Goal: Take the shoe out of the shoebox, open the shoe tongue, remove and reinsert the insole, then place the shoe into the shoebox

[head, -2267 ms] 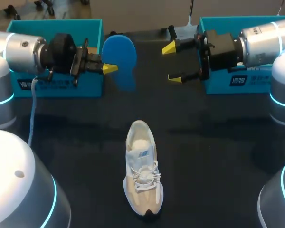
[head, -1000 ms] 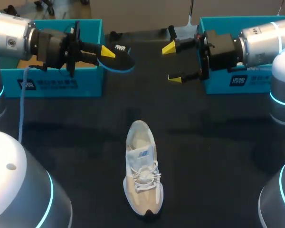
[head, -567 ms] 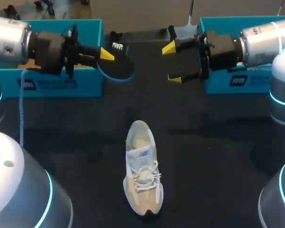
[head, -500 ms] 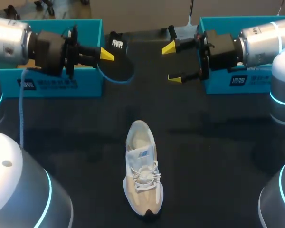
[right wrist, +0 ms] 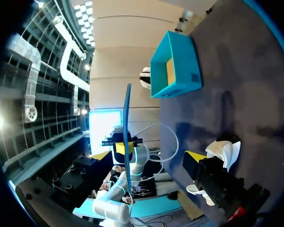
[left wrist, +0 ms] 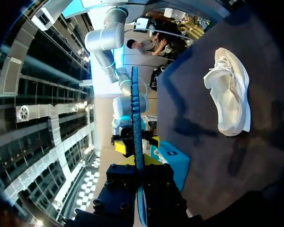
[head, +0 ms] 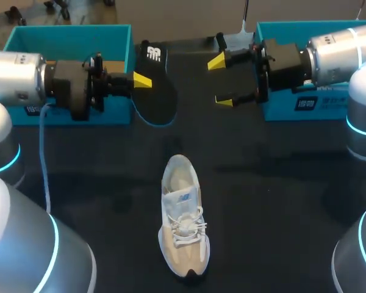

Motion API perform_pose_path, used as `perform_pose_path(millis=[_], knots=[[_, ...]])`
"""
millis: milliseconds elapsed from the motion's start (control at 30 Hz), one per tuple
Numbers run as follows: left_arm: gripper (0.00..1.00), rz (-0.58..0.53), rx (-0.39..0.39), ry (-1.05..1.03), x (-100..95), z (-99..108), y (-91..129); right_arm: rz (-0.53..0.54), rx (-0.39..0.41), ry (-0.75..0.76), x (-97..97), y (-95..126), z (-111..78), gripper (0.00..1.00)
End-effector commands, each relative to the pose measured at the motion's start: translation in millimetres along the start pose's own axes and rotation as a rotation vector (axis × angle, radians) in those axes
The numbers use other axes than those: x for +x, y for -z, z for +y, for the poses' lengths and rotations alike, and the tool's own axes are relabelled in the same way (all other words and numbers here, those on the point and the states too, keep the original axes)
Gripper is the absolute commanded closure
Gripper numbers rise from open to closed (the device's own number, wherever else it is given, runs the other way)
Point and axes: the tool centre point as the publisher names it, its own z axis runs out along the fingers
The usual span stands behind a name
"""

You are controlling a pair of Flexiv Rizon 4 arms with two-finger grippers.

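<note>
clamping the insole (head: 155, 91), left gripper (head: 140, 80) hangs beside a teal box (head: 67, 36); right gripper (head: 221, 80) spread wide; shoe (head: 183, 213) lies on table (head: 280, 183).

Left claw (head: 140, 80) clamping insole (head: 157, 93), shoe (head: 183, 217) nearer

Head view: only one yellow tip of the left claw (head: 142, 80) shows, the other is behind the insole (head: 154, 85). Left shoebox (head: 67, 28) front wall mostly behind the left arm (head: 18, 82). Right shoebox (head: 280, 110) cut by the picture edge and part covered by the right arm (head: 335, 55). Left wrist view: insole edge-on, its near end buried between black finger blocks. Right wrist view: shoe (right wrist: 225, 147) half behind own finger.
</note>
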Motion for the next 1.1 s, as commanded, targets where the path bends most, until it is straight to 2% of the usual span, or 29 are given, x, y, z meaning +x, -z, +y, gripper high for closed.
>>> perform_pose_path(millis=[33, 267, 367, 733, 900, 1100], knots=[[1.0, -0.038, -0.01, 0.002, 5.2, -0.7, -4.0, 0.008, -0.006, 0.006, 1.2, -14.6, -6.3, 0.0], [1.0, -0.062, -0.016, -0.016, 12.5, 8.0, -9.2, 0.079, 0.01, 0.048, 3.5, -35.0, -19.5, 0.0], [1.0, -0.055, -0.024, -0.01, 14.3, 11.0, -10.4, 0.063, 0.019, 0.027, 4.3, -42.9, -22.7, 0.0], [1.0, -0.056, -0.019, -0.006, 16.7, 13.5, -11.8, 0.066, 0.024, 0.037, 6.4, -43.2, -21.0, 0.0], [1.0, -0.055, -0.019, -0.013, 25.0, 18.4, -20.0, 0.059, 0.067, 0.091, 13.6, -55.9, -17.1, 0.0], [1.0, -0.057, -0.014, -0.049, 24.3, 17.8, -26.4, 0.062, 0.101, 0.106, 14.1, -66.1, -21.3, 0.0]])
